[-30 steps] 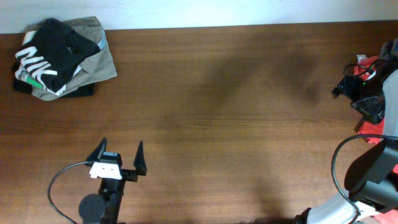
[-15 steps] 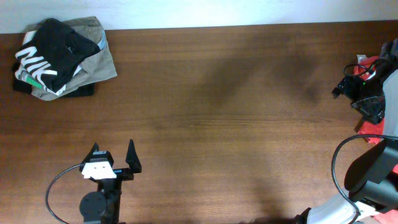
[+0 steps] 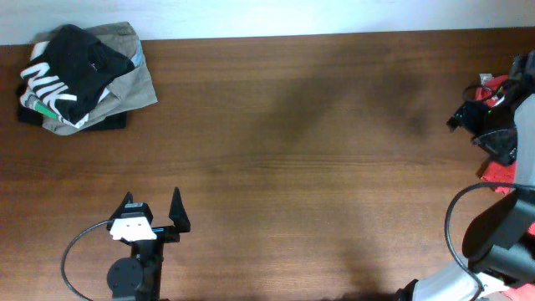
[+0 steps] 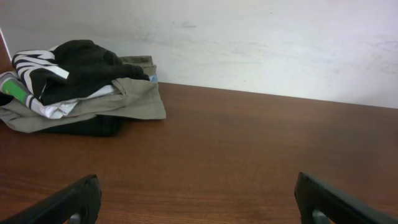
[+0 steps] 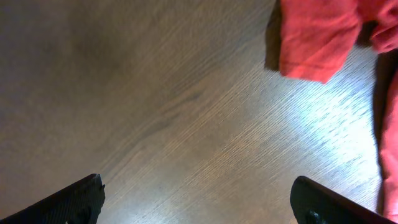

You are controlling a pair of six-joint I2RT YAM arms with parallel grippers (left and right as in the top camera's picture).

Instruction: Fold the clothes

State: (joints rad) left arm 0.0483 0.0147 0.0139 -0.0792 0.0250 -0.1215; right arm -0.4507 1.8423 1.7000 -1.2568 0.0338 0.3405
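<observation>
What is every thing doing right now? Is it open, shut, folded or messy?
Khaki garment: loosely folded, far left corner.
Black T-shirt: bunched up on top of it, not spread out.
Red cloth: rumpled, at the right edge.
Left jaws: open, holding nothing.
Right jaws: open, holding nothing, near the red cloth.

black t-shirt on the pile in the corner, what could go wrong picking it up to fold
The crumpled black T-shirt with white lettering lies on top of a khaki garment, so a pinch could drag both along. It sits by the wooden table's far edge, well away from the open left gripper; reach may be tight. The red cloth near the open right gripper might snag.
</observation>
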